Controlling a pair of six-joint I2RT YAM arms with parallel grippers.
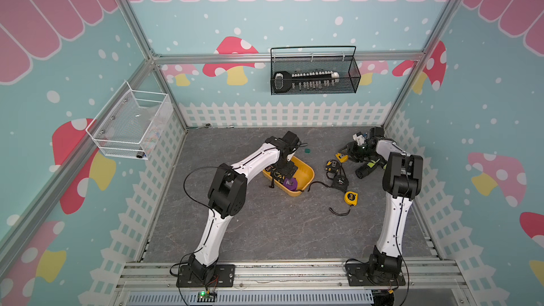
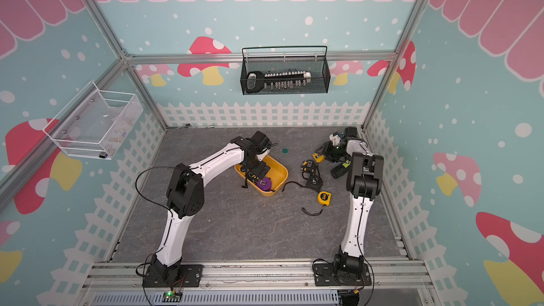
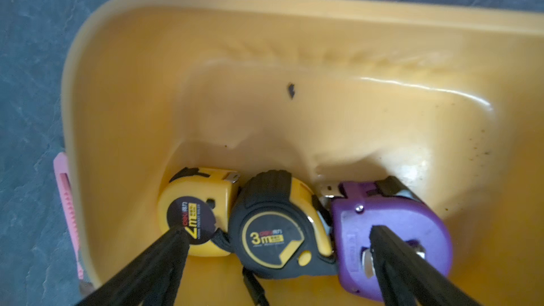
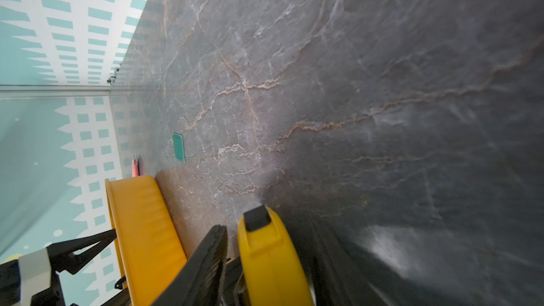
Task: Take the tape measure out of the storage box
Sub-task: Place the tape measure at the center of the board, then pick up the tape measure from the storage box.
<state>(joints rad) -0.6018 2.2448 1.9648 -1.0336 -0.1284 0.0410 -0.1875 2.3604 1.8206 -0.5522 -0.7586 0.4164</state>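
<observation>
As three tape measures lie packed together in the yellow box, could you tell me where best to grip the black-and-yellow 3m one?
From above, probably closing on the ribbed black edge of the 3m tape measure and its opposite edge; it lies flat, label up, and the yellow tape measure and purple tape measure block its other sides.

One storage box [image 3: 123, 83]. Three tape measures [image 1: 290, 183] inside: yellow tape [image 3: 217, 198], black-and-yellow tape [image 3: 273, 231], purple tape [image 3: 391, 219]. Seemingly four loose tapes [image 1: 350, 197] on the worktop [image 1: 265, 231]. Two mesh baskets: black basket [image 1: 313, 83], white basket [image 1: 129, 125]. One green chip [image 1: 307, 151]. One pink cutter [image 3: 65, 201].
</observation>
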